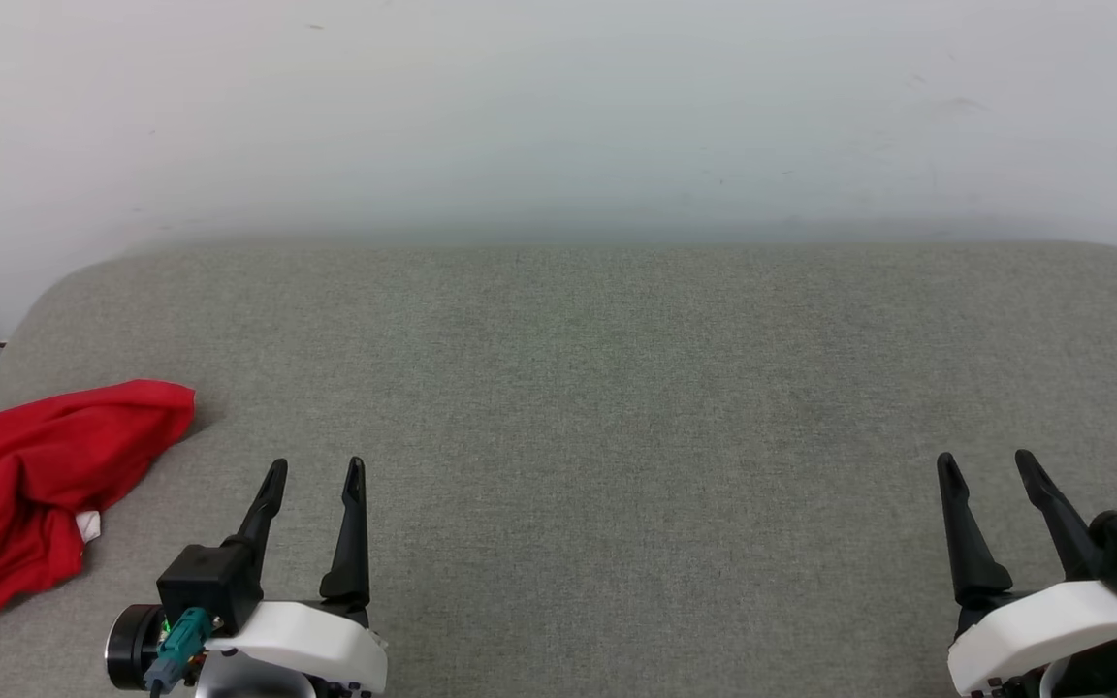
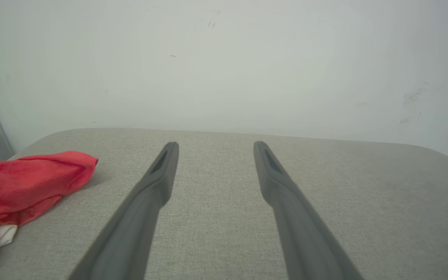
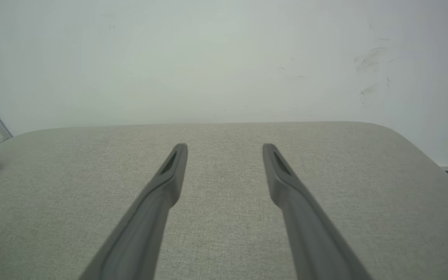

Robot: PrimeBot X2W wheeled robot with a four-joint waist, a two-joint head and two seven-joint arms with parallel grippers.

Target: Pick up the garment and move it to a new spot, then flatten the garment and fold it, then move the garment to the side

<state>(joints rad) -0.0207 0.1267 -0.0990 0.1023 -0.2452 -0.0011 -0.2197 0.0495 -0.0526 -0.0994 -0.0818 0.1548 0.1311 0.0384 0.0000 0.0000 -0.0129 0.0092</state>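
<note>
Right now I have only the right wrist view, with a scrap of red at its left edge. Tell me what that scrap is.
Observer: A crumpled red jersey garment, heaped at the left end of the grey fabric-covered surface.
Operator: Report what stands nearest it.
Observer: The left gripper, its two long dark fingers spread open and empty, just right of the garment and not touching it.
Operator: Name anything on it besides red.
Observer: A small white patch shows at its near edge.
</note>
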